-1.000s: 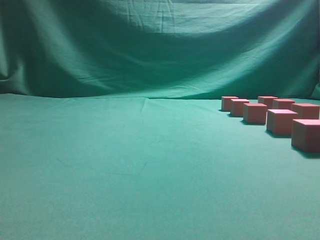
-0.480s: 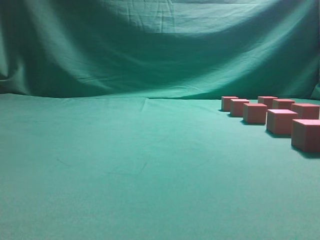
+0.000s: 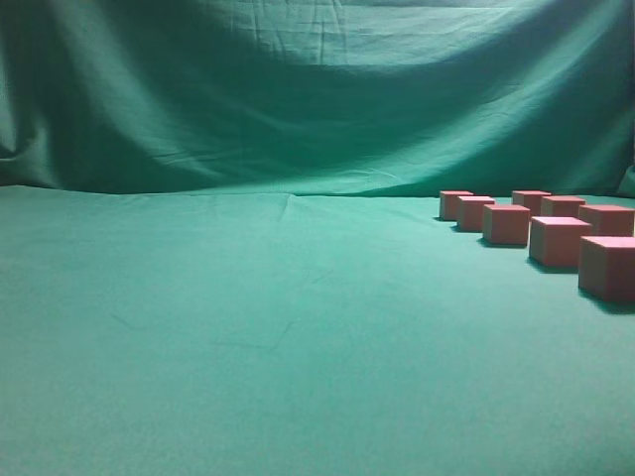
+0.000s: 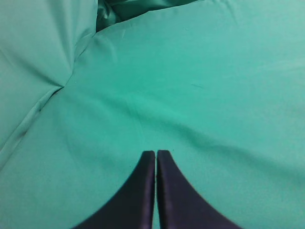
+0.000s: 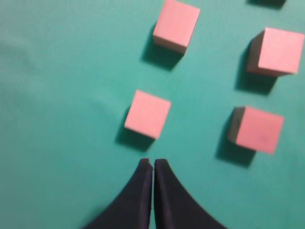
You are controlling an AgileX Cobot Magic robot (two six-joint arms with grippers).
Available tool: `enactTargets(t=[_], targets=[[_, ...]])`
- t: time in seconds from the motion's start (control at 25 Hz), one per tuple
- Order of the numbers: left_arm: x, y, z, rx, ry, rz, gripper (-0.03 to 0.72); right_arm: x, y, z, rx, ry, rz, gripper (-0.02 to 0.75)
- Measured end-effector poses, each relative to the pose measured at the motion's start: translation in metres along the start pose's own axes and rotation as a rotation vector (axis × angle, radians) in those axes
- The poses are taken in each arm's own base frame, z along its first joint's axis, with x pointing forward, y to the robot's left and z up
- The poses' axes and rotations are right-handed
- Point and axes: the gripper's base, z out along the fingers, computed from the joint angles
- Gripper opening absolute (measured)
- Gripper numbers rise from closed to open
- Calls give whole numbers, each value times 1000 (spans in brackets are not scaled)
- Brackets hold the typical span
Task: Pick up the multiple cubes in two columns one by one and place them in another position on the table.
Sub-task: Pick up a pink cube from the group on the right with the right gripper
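Exterior: cubes sit in two columns at right edge of frame on the green surface; neat spacing looks like the untouched start layout. Wide bare cloth to the left is likely the drop zone. No arm visible here

Left wrist: left tool pressed together, holding nothing, over bare cloth with no cubes near. Parked, I'd guess, since the work is on the other side

Right wrist: right tool also pressed together and empty, hanging just below the nearest cube at frame centre; three more upper right. Must spread before any pick
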Motion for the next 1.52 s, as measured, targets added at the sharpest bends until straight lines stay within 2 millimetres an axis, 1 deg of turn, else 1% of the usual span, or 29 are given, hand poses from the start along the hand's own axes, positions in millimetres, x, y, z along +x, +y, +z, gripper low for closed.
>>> enactTargets(t=[0.12, 0.16, 0.2, 0.24, 0.32, 0.4, 0.48, 0.52, 0.68, 0.72, 0.76, 0.92, 1.12, 1.16, 1.2, 1.24, 1.28, 1.32, 1.36, 1.52], targets=[[0, 0, 0, 0, 0, 0, 0, -10, -1, 17, 7, 1, 0, 0], [0, 0, 0, 0, 0, 0, 0, -12, -1, 23, 9, -1, 0, 48], [0, 0, 0, 0, 0, 0, 0, -14, -1, 27, 10, -6, 0, 48], [0, 0, 0, 0, 0, 0, 0, -16, -1, 32, 11, -4, 3, 123], [0, 0, 0, 0, 0, 0, 0, -19, -1, 40, 12, -5, 3, 234], [0, 0, 0, 0, 0, 0, 0, -20, -1, 45, 5, -6, 14, 365], [0, 0, 0, 0, 0, 0, 0, -22, 0, 48, -3, -12, 25, 465], [0, 0, 0, 0, 0, 0, 0, -23, 0, 49, -7, -14, 31, 501], [0, 0, 0, 0, 0, 0, 0, -23, 0, 61, -7, 15, 39, 501], [0, 0, 0, 0, 0, 0, 0, -23, 0, 65, -6, 25, 40, 543], [0, 0, 0, 0, 0, 0, 0, -23, -1, 69, -4, 37, 40, 526], [0, 0, 0, 0, 0, 0, 0, -23, -1, 82, 0, 66, 43, 526], [0, 0, 0, 0, 0, 0, 0, -21, -2, 89, 3, 92, 44, 526], [0, 0, 0, 0, 0, 0, 0, -21, -2, 89, 3, 95, 45, 455], [0, 0, 0, 0, 0, 0, 0, -21, -2, 90, 3, 97, 45, 400], [0, 0, 0, 0, 0, 0, 0, -21, -2, 90, 3, 103, 46, 309], [0, 0, 0, 0, 0, 0, 0, -20, -2, 90, 3, 107, 47, 254], [0, 0, 0, 0, 0, 0, 0, -21, -2, 89, 3, 107, 48, 236], [0, 0, 0, 0, 0, 0, 0, -21, -2, 89, 3, 107, 48, 247], [0, 0, 0, 0, 0, 0, 0, -27, 0, 83, -2, 153, 49, 247]])
